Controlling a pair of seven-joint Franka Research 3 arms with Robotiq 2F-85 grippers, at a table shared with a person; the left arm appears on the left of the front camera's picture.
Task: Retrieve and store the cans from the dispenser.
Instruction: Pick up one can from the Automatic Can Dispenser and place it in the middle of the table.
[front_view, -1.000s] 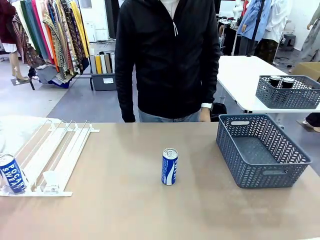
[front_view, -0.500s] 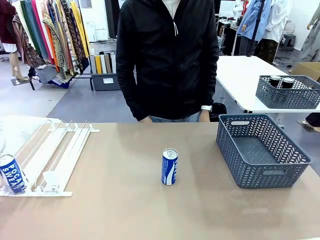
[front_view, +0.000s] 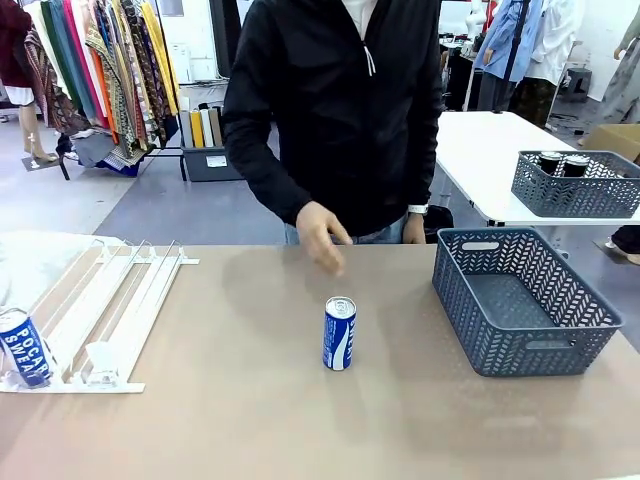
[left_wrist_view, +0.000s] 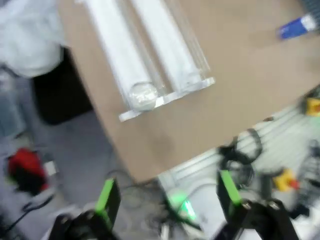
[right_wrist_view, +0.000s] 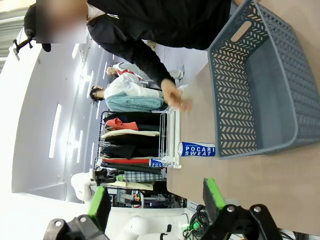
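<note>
standing upright in the middle of the surface (front_view: 230, 420), a blue-and-white can (front_view: 339, 334). a second can (front_view: 24, 347) sits at the near end of the white dispenser (front_view: 110, 300), far left. a person's hand (front_view: 322, 236) hovers just beyond the middle can. a grey basket (front_view: 500, 335) sits to the right. left tool (left_wrist_view: 166, 185) and right tool (right_wrist_view: 155, 192) gape wide, holding nothing.

**Table layout, clocked from the middle can**

The middle can (front_view: 339, 333) stands upright at the centre of the table (front_view: 230, 420). The dispenser (front_view: 110, 300) lies at its 9 o'clock, along the table's left edge, and the lane can (front_view: 24, 347) stands at its near-left end. The basket (front_view: 525, 300) sits at 3 o'clock. The person's hand (front_view: 322, 236) hovers at 12 o'clock, behind the middle can and apart from it.
</note>
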